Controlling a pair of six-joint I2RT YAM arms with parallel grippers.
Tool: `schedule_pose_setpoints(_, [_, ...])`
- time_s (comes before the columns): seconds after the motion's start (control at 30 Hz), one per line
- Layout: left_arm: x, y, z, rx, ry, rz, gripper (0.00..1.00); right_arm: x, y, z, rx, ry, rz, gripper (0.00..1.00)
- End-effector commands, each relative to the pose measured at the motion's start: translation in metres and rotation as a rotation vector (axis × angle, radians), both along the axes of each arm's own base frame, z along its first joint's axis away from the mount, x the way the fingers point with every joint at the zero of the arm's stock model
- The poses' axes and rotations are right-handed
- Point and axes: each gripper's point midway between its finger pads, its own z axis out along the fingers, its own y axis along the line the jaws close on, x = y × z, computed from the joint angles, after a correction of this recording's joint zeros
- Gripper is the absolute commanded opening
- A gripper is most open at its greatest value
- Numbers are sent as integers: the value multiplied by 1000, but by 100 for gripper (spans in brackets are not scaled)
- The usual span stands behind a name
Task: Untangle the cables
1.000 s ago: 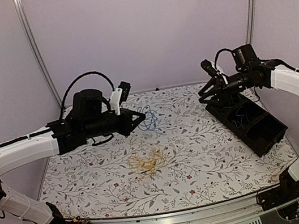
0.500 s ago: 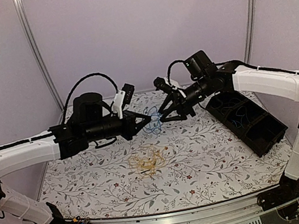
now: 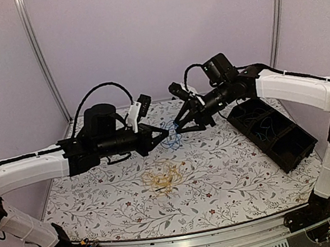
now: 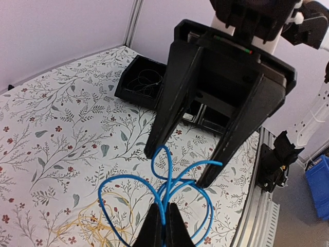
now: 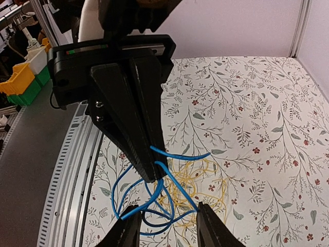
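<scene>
Fingers (image 4: 154, 231) of the left gripper (image 4: 164, 208) pinched the blue cable (image 4: 164, 193) aloft; the right gripper (image 5: 168, 211) gaped around its loops, yellow cables (image 3: 165, 178) at six o'clock. Next, likely: close, draw apart.

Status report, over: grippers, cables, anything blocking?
Left gripper shut on blue cable, held above table. Right gripper open, straddling its loops. Yellow cable loose on table below. Nothing in the way.

Between the left fingers (image 3: 155, 139) and right fingers (image 3: 184, 117) hangs a cable (image 3: 174, 138), behind the tangle (image 3: 165, 178), left of the bin (image 3: 296, 152).
</scene>
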Motion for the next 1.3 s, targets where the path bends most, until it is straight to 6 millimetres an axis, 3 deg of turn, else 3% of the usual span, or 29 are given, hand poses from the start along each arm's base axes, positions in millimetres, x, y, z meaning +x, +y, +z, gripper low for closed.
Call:
schedule_pose_setpoints(0.0, [-2, -3, 1, -12, -17, 0, 0, 1, 2, -2, -20, 16, -22, 38])
schedule_pose_setpoints(0.33, [1, -2, -1, -8, -14, 20, 0, 12, -5, 2, -41, -10, -122, 12])
schedule_pose_setpoints(0.37, [3, 0, -2, -3, -12, 31, 0, 11, -6, 4, -40, -13, -126, 12])
schedule_pose_setpoints(0.47, [7, 4, -2, 3, -15, 66, 0, 10, -9, 3, -54, -28, -125, 26])
schedule_pose_setpoints(0.63, [11, 9, -2, 11, -25, 100, 0, 15, -16, -3, -97, -54, -164, 28])
schedule_pose_setpoints(0.8, [11, 10, -6, 27, -19, 107, 0, -10, -19, 10, -92, -4, -54, 39])
schedule_pose_setpoints(1.17, [8, 8, -7, 20, -10, 89, 0, 2, 2, 10, -81, 95, -32, 40])
schedule_pose_setpoints(1.27, [8, 9, -7, 20, -12, 91, 0, 8, 6, 2, -100, 123, -49, 39])
